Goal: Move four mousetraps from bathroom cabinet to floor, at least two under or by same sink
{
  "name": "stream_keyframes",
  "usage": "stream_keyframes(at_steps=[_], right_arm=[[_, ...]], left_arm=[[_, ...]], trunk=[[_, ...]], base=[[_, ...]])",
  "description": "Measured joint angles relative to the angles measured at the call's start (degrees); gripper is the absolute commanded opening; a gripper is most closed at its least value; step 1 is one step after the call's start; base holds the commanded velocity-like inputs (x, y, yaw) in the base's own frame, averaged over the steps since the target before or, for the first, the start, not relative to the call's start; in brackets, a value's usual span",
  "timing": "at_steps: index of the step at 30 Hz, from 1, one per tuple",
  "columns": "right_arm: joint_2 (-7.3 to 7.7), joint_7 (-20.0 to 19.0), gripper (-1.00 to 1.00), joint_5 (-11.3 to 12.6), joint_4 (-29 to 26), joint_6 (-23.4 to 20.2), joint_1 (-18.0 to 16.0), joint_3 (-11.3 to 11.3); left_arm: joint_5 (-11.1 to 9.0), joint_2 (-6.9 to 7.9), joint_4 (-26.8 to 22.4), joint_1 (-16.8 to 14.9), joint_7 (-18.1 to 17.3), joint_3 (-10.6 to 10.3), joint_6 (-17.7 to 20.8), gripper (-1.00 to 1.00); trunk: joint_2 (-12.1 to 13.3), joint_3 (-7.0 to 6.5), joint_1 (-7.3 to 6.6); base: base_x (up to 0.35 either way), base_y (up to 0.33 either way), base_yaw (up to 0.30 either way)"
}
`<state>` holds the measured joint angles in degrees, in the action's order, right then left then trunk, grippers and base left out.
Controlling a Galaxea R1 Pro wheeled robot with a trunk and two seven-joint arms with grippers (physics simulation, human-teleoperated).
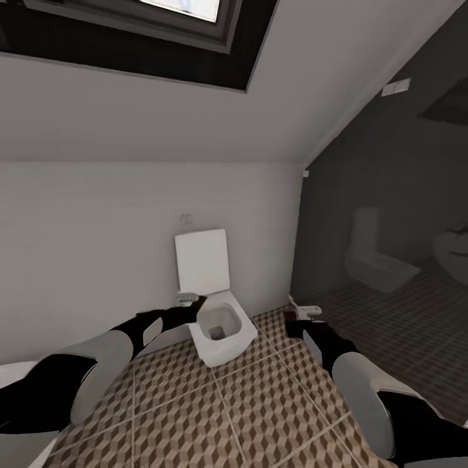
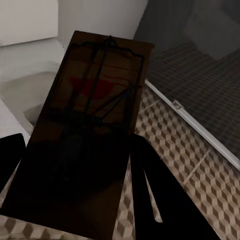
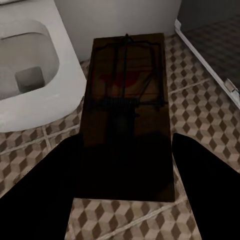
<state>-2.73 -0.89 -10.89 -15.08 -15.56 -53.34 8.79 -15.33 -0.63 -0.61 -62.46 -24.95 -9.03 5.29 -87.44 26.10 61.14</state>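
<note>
My left gripper [image 1: 190,299] is shut on a mousetrap [image 2: 95,115], a brown wooden board with dark wire and a red spot, held above the rim of the white toilet [image 1: 218,325]. The black fingers [image 2: 150,190] clamp the board's near end. My right gripper [image 1: 309,312] is shut on a second mousetrap [image 3: 127,115], held level over the cube-patterned bathroom floor [image 1: 247,403] just right of the toilet bowl [image 3: 30,65]. Its fingers [image 3: 205,185] flank the board's near end. The cabinet and the bathroom sink are out of view.
The toilet stands against the pale wall with its lid [image 1: 202,260] up. A dark glass partition [image 1: 390,227] closes off the right side, with its base rail [image 3: 200,55] on the floor. A sloped ceiling with a window [image 1: 188,16] hangs overhead. Tiled floor stretches towards me.
</note>
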Motion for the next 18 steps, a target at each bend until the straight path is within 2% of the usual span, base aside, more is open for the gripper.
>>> stream_keyframes(at_steps=[6,18], right_arm=[[0.14,0.15,-1.00,0.05,0.01,0.07,0.00,0.12],[0.42,0.22,-1.00,0.01,0.06,0.51,-0.01,0.21]], left_arm=[[0.11,0.01,-0.74,0.00,0.03,-0.11,-0.04,-1.00],[0.19,0.22,-0.99,0.00,-0.04,-0.14,-0.05,-1.00]], trunk=[[0.00,0.00,0.00],[0.00,0.00,0.00]], base=[[0.000,0.000,0.237],[0.000,0.000,0.031]])
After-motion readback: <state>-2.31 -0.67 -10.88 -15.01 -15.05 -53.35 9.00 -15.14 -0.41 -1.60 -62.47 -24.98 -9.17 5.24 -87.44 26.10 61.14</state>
